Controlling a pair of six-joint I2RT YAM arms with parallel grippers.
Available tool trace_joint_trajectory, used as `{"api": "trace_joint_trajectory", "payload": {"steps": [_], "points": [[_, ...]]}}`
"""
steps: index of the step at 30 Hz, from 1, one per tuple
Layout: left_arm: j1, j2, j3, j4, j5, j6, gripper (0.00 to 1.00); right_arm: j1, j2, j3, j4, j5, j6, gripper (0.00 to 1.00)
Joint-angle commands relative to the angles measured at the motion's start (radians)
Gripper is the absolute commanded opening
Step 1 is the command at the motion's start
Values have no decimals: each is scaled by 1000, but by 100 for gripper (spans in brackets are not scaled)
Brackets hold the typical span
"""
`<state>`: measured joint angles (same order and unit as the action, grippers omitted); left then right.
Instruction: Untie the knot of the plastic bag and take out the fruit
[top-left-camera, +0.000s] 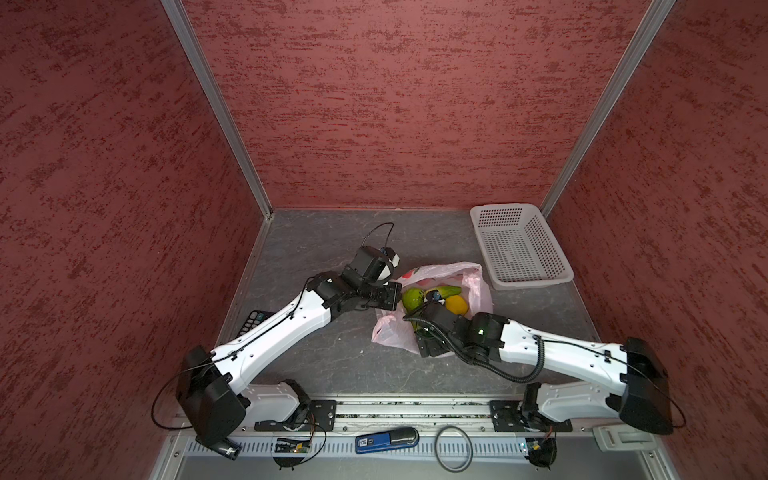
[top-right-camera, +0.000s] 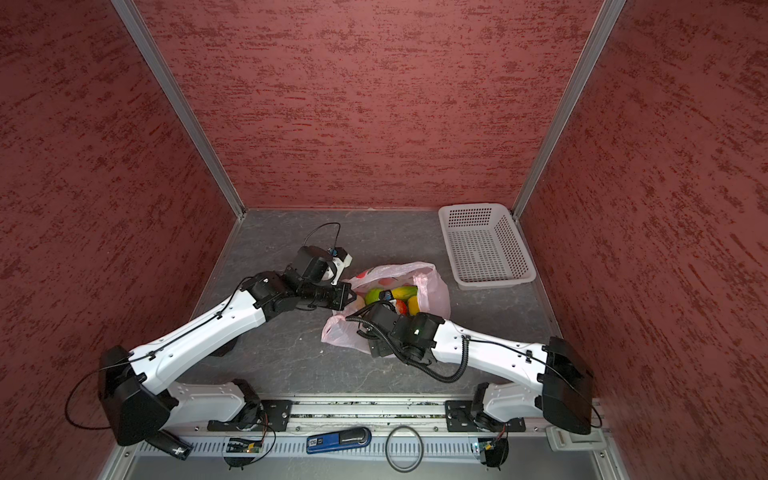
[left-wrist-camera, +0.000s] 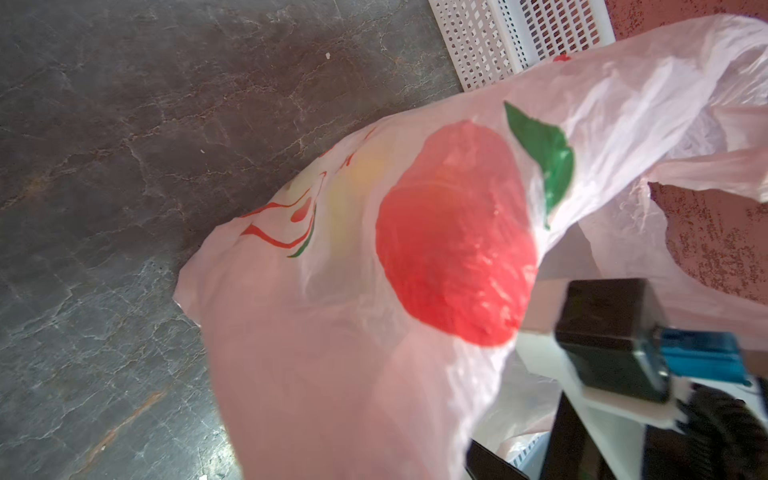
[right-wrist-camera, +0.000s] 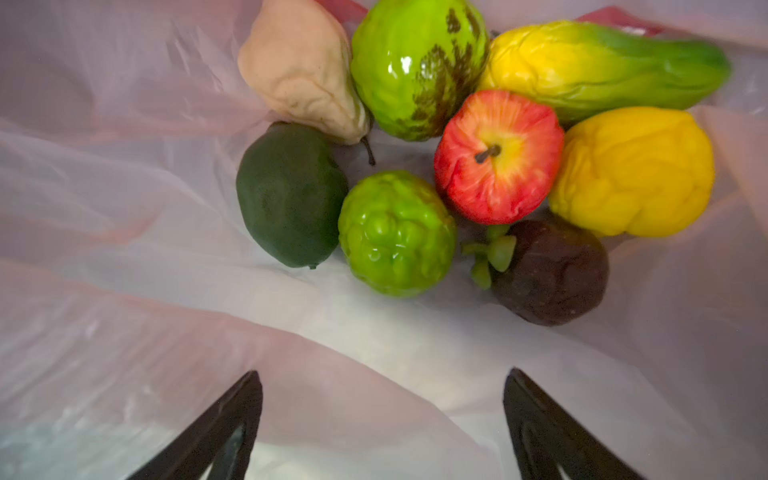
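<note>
Eight pieces of fruit (right-wrist-camera: 478, 174) lie clustered inside the plastic bag (top-left-camera: 473, 286). The bag sits with its mouth open on the grey tabletop (top-left-camera: 332, 357), near the white basket (top-left-camera: 515, 253) but not touching it. The right wrist view shows a cream pear (right-wrist-camera: 299, 66), a green fruit blotched brown (right-wrist-camera: 415, 66), a long yellow-green fruit (right-wrist-camera: 602, 66), a red apple (right-wrist-camera: 498, 158), a yellow fruit (right-wrist-camera: 631, 170), a brown-purple fruit (right-wrist-camera: 552, 270), a bumpy green fruit (right-wrist-camera: 395, 232) and a dark green fruit (right-wrist-camera: 291, 195), most touching a neighbour. The right gripper (right-wrist-camera: 382, 372) is inside the bag's mouth, its fingers spread wide and empty above the plastic, short of the fruit. The left gripper (top-left-camera: 390, 296) meets the bag's left rim, fingers pressed together, apparently pinching the plastic. The printed bag wall rises close before its wrist camera.
</note>
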<state>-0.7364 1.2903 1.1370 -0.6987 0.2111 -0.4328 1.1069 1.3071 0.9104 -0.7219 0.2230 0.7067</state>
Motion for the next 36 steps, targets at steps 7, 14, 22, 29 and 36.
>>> {"api": "trace_joint_trajectory", "payload": {"steps": [7, 14, 22, 29, 36], "points": [[-77, -26, -15, -44, 54, -13, 0, -36, -17, -46, 85, -6, 164, 93], [-99, -31, -25, -49, 44, -24, 0, -105, -28, -34, 130, -36, 205, 93], [-101, -24, 5, -29, 21, -31, 0, -123, 90, -21, 213, -60, 206, 93], [-102, -25, -8, -14, 26, -33, 0, -160, 150, -29, 294, -92, 217, 93], [-101, -27, -13, -12, 20, -28, 0, -190, 236, -30, 327, -131, 214, 93]]}}
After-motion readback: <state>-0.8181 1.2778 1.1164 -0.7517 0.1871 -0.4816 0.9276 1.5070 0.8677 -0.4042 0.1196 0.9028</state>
